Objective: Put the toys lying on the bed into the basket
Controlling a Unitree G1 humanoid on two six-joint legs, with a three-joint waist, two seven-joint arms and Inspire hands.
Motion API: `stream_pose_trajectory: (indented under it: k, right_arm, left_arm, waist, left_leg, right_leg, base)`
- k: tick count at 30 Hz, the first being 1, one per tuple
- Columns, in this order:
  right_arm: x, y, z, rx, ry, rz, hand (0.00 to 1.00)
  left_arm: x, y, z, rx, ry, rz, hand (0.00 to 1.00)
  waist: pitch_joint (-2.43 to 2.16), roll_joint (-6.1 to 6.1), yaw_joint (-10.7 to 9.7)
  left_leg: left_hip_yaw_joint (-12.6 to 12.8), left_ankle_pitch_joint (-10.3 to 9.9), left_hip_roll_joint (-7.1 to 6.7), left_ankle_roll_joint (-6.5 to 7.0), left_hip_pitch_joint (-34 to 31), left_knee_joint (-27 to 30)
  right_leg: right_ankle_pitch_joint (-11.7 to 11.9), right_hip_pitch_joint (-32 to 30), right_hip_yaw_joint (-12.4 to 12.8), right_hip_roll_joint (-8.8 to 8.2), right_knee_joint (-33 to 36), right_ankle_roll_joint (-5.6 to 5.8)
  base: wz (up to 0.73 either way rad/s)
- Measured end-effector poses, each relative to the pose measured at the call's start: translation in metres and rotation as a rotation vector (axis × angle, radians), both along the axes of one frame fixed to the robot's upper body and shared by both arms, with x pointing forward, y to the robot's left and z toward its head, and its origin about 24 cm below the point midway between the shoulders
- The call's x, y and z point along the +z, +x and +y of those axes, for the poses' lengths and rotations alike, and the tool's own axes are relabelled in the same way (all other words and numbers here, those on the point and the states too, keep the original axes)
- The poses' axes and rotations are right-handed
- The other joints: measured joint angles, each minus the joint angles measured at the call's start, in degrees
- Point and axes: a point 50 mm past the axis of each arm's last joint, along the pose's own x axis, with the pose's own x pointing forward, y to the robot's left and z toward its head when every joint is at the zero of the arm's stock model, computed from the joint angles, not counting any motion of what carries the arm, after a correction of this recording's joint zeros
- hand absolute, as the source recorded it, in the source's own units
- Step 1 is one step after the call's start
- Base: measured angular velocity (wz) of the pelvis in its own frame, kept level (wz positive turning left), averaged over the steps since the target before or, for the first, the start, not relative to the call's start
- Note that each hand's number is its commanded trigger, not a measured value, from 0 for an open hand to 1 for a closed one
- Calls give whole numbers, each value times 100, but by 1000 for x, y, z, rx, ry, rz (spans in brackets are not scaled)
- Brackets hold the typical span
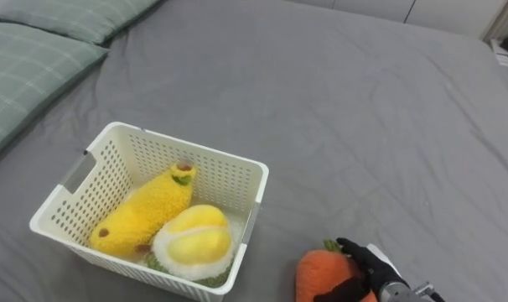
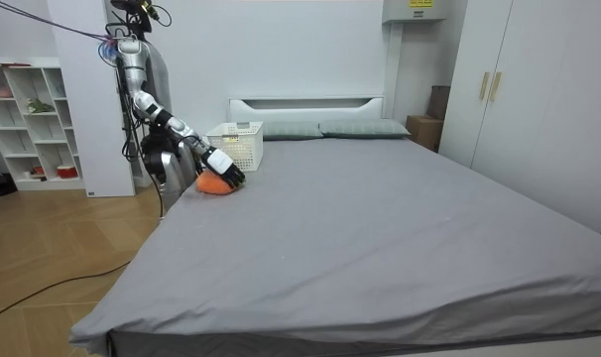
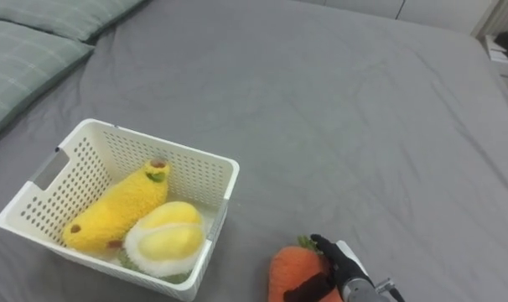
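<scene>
No text, number or brand could be read anywhere. A small yellow label (image 2: 417,3) sat on the white cabinet (image 2: 408,14) high on the wall beside the wardrobe (image 2: 539,99), but its print was too small to make out

Basket (image 1: 187,148) of white perforated plastic, faintly glossy; banana (image 1: 145,214), round toy (image 1: 195,243) and carrot (image 1: 321,273) all of fuzzy plush; bed (image 1: 346,109) covered in smooth matt grey cloth; pillows (image 1: 36,50) of green checked cloth; right hand (image 1: 367,264) matt black with bare metal at the wrist; floor (image 2: 43,258) of polished wood.
</scene>
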Motion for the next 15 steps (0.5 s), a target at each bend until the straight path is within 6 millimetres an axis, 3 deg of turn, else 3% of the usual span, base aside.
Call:
stream_pose_trajectory:
  k: [15]
  right_arm:
    - [-10,-12,7,23,6,60,100]
  left_arm:
    - [-1,0,-3,-7,-5,2,0]
  waist:
    - [-18,79,-11]
  left_leg:
    - [-10,-32,0,4,15,33]
  right_leg:
    - [2,37,2,4,-7,5]
  base:
    - [0]
